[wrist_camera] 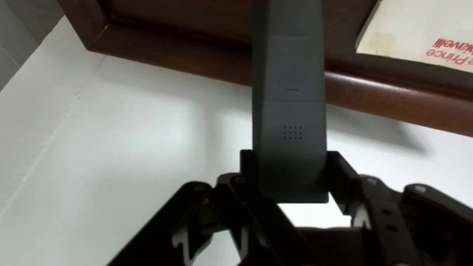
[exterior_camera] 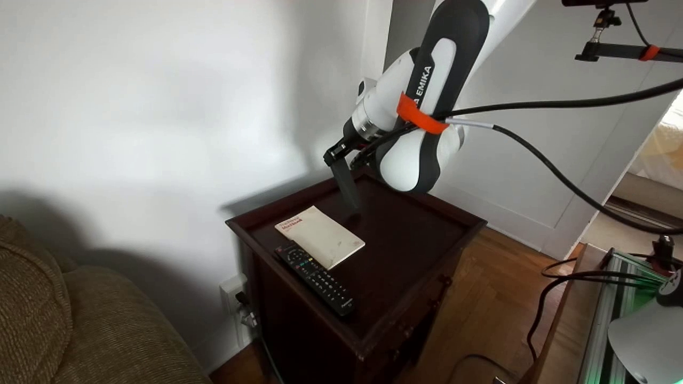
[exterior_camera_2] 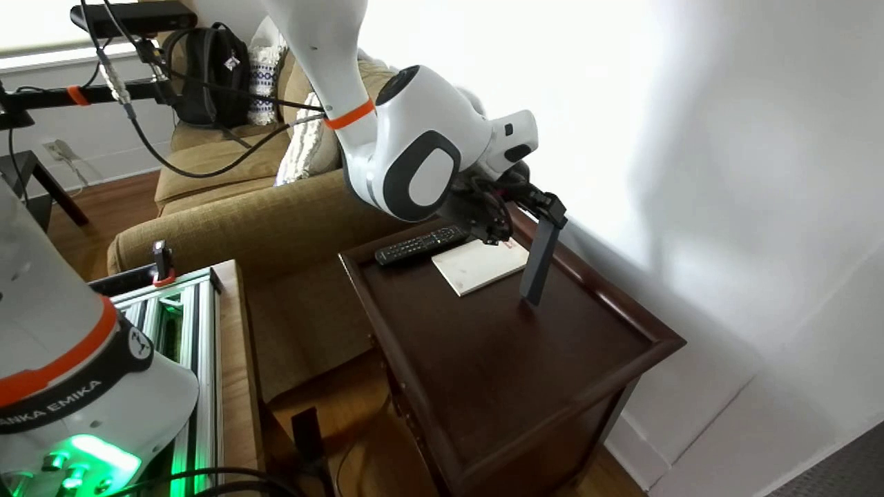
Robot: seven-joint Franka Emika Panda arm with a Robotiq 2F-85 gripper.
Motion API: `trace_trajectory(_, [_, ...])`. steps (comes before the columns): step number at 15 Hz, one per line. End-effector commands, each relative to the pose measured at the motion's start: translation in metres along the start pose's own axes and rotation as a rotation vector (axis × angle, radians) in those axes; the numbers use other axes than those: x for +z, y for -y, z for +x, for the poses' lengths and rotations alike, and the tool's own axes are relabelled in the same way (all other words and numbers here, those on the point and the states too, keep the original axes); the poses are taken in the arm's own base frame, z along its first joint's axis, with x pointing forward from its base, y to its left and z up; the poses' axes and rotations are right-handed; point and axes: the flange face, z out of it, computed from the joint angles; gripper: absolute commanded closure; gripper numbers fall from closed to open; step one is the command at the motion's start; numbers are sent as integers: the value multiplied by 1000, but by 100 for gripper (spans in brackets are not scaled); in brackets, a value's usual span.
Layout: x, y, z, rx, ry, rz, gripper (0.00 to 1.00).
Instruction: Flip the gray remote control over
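The gray remote control (exterior_camera: 346, 185) is a slim dark gray bar. My gripper (exterior_camera: 335, 153) is shut on its upper end and holds it steeply tilted, nearly upright. In both exterior views its lower end (exterior_camera_2: 541, 262) is at or just above the dark table top; I cannot tell if it touches. The gripper (exterior_camera_2: 552, 210) is above the table's wall-side edge. In the wrist view the remote (wrist_camera: 293, 114) runs up from between the two fingers (wrist_camera: 287, 173). The face toward the camera shows a small grid of dots and a panel seam. Its opposite face is hidden.
A thin pale book (exterior_camera: 320, 236) lies on the table beside the remote. A longer black remote with buttons (exterior_camera: 315, 278) lies beyond it along the edge. The table (exterior_camera_2: 442, 386) has a raised rim and stands against the white wall. A sofa (exterior_camera_2: 276, 228) is alongside.
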Motion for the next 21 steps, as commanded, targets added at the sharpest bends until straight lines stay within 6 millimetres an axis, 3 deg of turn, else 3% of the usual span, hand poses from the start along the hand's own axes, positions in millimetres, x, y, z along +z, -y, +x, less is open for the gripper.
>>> trace_trajectory(1, [-1, 5, -11, 54, -73, -61, 74])
trace_trajectory(5, [0, 7, -16, 77, -190, -155, 74])
trace_trajectory(18, [43, 2, -35, 161, -307, -393, 74])
trace_trajectory(19, [31, 1, -32, 147, -301, -356, 74])
trace_trajectory(20, [34, 2, -33, 150, -297, -356, 49])
trace_trajectory(21, [34, 2, -34, 153, -295, -353, 49])
